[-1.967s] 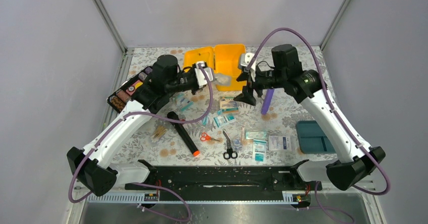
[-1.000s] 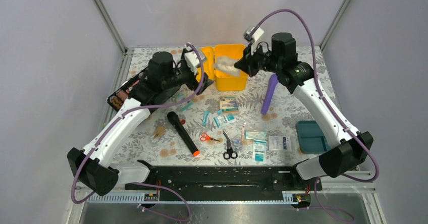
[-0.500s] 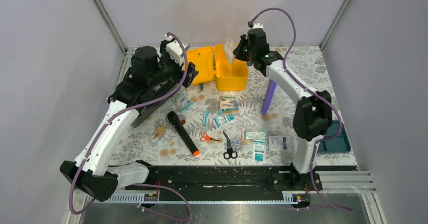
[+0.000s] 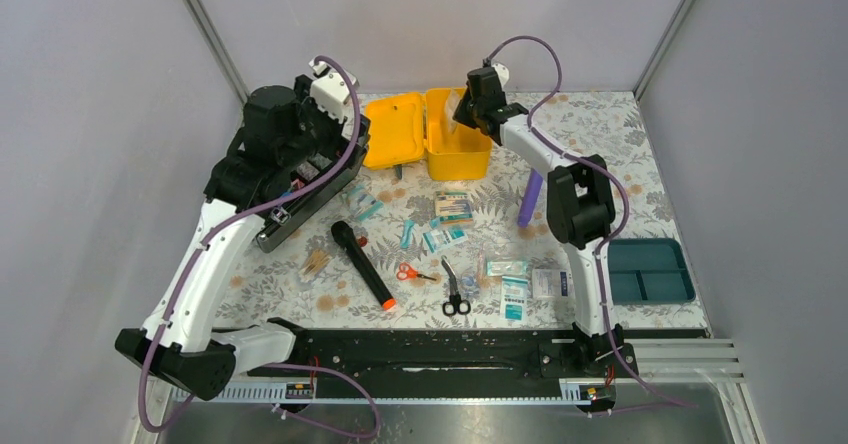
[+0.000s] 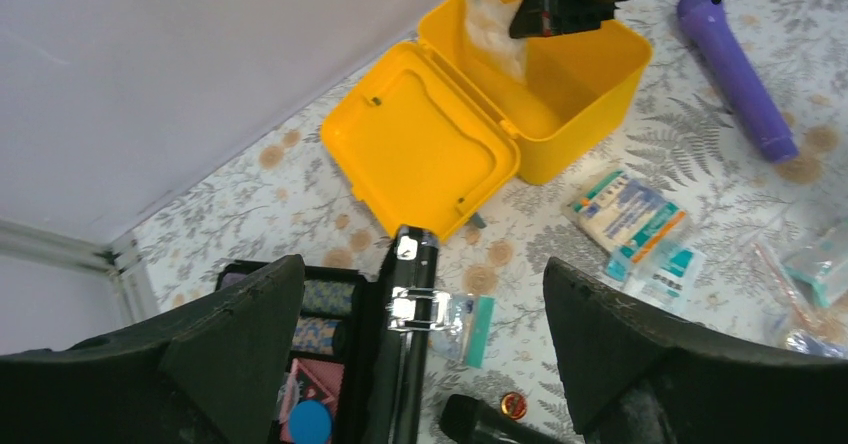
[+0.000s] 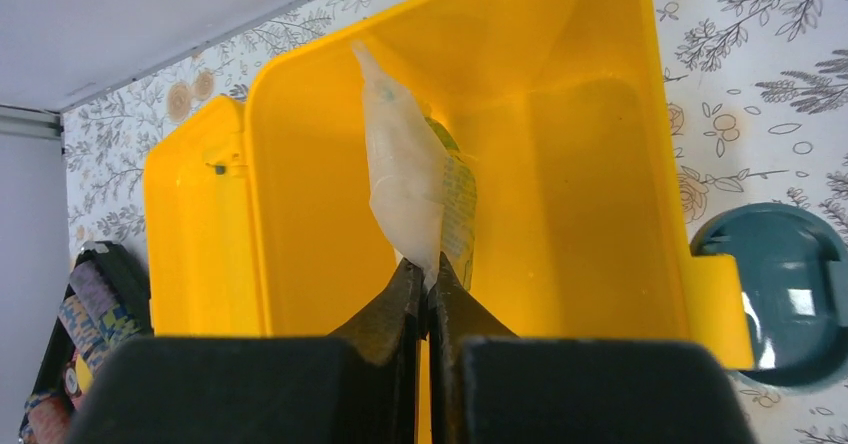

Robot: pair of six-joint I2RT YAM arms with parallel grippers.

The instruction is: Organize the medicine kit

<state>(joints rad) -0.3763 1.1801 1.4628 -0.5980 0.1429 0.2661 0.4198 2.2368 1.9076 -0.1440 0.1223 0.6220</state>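
Grey walls stand around a table covered with a flowery cloth [image 4: 620,144]. At the far side of the table sits the medicine kit, a bright yellow plastic box [image 4: 458,154] with its lid [image 4: 393,134] flipped open. The lid lies flat just left of the box, joined to it by the hinge.

The right gripper [image 6: 425,274] is pinched tight on a thin, see-through plastic bag [image 6: 405,179]. The bag hangs over the inside of the yellow box, close to the corner by the hinge. Something green and white shows through the bag, but it is too blurry to tell what it is.

The left gripper [image 5: 422,264] is up in the air to the left of the yellow box, past the lid. Its two fingers [image 5: 230,334] are spread wide and hold nothing. Under it, to the left of the yellow box, is a black tray of coloured rolls [image 4: 300,189].

A long purple plastic torch [image 4: 530,196] lies just to the right of the yellow box. A dark teal plastic tray with sections [image 4: 650,269] lies well apart from the yellow box, out to the right and nearer the arm bases.

In front of the yellow box lie small paper and plastic packets [image 4: 453,207]. Nearer than the packets are a black torch with an orange end [image 4: 362,264], small red-handled scissors [image 4: 412,272] and black-handled scissors [image 4: 455,289].
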